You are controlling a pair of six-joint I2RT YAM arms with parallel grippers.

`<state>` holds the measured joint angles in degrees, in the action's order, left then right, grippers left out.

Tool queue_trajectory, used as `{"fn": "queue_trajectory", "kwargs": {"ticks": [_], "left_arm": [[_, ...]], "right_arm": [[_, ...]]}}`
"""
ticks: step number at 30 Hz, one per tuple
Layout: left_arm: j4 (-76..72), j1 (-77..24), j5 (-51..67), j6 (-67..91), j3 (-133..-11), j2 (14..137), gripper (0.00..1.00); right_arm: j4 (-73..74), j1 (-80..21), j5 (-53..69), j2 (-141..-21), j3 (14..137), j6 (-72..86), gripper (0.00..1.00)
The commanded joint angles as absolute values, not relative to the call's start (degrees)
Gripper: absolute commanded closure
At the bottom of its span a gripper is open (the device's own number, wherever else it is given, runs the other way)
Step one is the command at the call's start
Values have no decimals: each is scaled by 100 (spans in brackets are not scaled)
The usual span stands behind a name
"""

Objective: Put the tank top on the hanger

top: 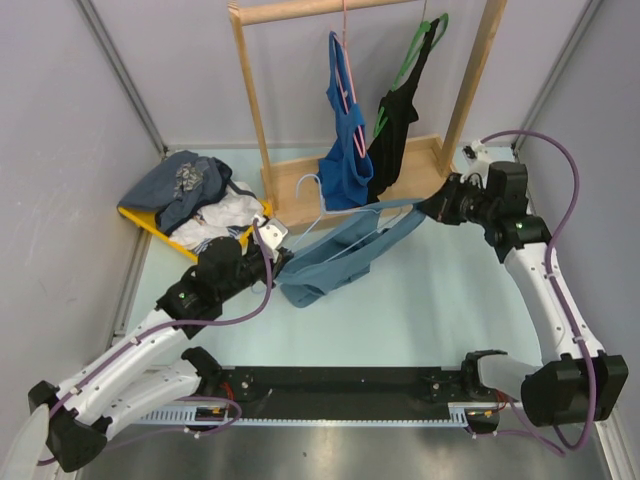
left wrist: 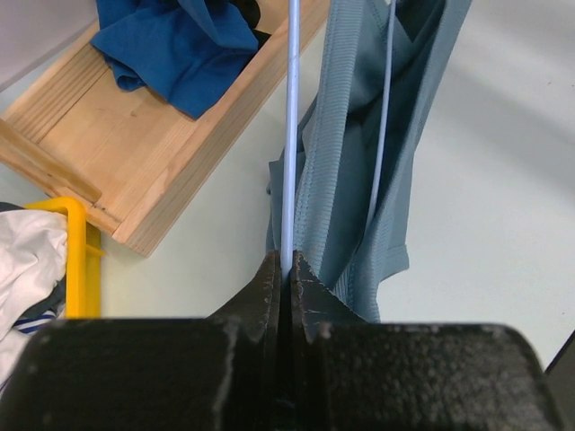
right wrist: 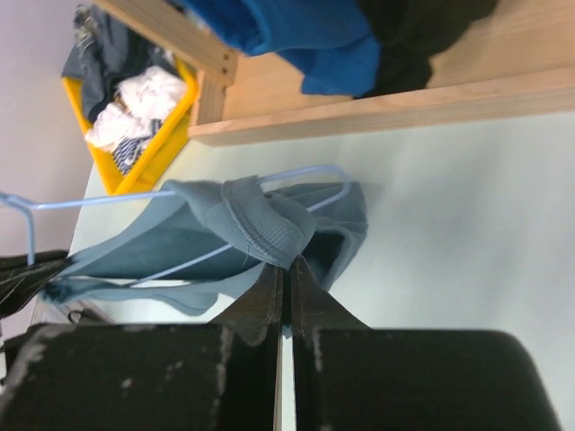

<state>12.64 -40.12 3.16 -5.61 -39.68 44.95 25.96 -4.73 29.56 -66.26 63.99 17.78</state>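
The teal-blue tank top (top: 335, 262) hangs in the air between my two grippers, low over the table, with the pale blue wire hanger (top: 321, 200) partly threaded through it. My left gripper (top: 283, 258) is shut on the hanger's wire; in the left wrist view the wire (left wrist: 290, 135) runs straight out from the closed jaws (left wrist: 287, 259), with the tank top (left wrist: 355, 180) draped to its right. My right gripper (top: 425, 208) is shut on a bunched strap end of the tank top (right wrist: 260, 220), pulling it over the hanger's rounded corner (right wrist: 337, 175). Its jaws (right wrist: 287, 263) pinch the ribbed fabric.
A wooden rack (top: 262, 110) stands at the back, with a royal-blue top (top: 345, 150) on a pink hanger and a black top (top: 395, 130) on a green hanger. A yellow basket (top: 150, 225) of clothes sits at the left. Grey walls enclose the table.
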Motion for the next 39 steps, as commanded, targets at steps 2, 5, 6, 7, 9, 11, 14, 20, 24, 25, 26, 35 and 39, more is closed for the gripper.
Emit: {"fn": "queue_trajectory", "kwargs": {"ticks": [2, 5, 6, 7, 9, 11, 14, 20, 24, 25, 26, 35, 39], "left_arm": [[1178, -4025, 185, -650, -3990, 4359, 100], [1169, -4025, 150, -650, -3973, 4324, 100], [1169, -4025, 141, -650, -3973, 4298, 100], [1169, -4034, 149, -650, -3973, 4289, 100], [1160, -4025, 149, -668, -3981, 4272, 100], [1169, -4034, 149, -685, -3973, 4210, 100], [1160, -4034, 298, -747, -3964, 4123, 100], [1221, -4025, 1396, -914, -4008, 4078, 100], [1327, -3999, 1949, -1054, -4095, 4078, 100], [1336, -3990, 2073, -1072, -4104, 4078, 100], [1388, -3982, 2257, -1098, -4113, 4087, 100], [1977, -3780, 3621, -1590, -4517, 4368, 100], [2188, -3674, 3647, -1766, -4631, 4254, 100]], "right_arm": [[2356, -1282, 2954, -6478, 6504, 2047, 100], [2172, -1879, 2892, -6556, 6460, 2153, 100], [2145, -1977, 2909, -6583, 6408, 2179, 100], [2110, -2152, 2927, -6609, 6372, 2188, 100], [2135, -2232, 2883, -6644, 6267, 2180, 100], [2197, -2259, 2891, -6627, 6162, 2153, 100], [2503, -2268, 3005, -6627, 6047, 1891, 76], [3680, -2259, 2699, -6601, 6793, 959, 2], [3815, -1988, 2663, -6311, 7180, 625, 0], [3771, -1960, 2776, -6258, 7215, 520, 0], [3753, -1934, 2847, -6171, 7285, 240, 0], [3884, -2381, 4314, -5941, 7146, -1028, 7], [4042, -2689, 4544, -5889, 6970, -1300, 7]]}}
